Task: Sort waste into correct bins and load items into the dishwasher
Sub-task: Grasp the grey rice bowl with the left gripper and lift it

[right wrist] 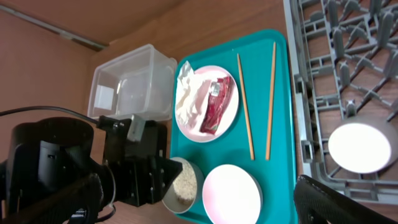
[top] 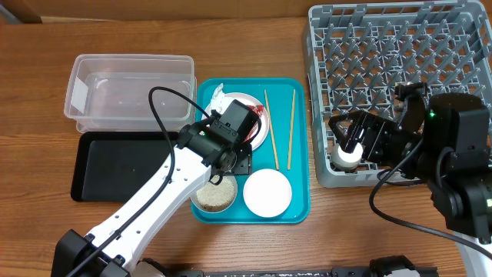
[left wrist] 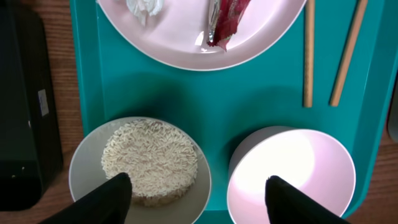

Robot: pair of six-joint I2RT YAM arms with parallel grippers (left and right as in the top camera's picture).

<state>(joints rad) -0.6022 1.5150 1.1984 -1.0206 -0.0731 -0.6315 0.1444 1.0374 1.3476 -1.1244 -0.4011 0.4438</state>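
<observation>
Rice (left wrist: 149, 163), grainy, in round pale bowl (left wrist: 84, 167)

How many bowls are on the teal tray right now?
2. The rice bowl sits at the teal tray's near left corner; the empty bowl sits just right of it. None appear hidden.
</observation>
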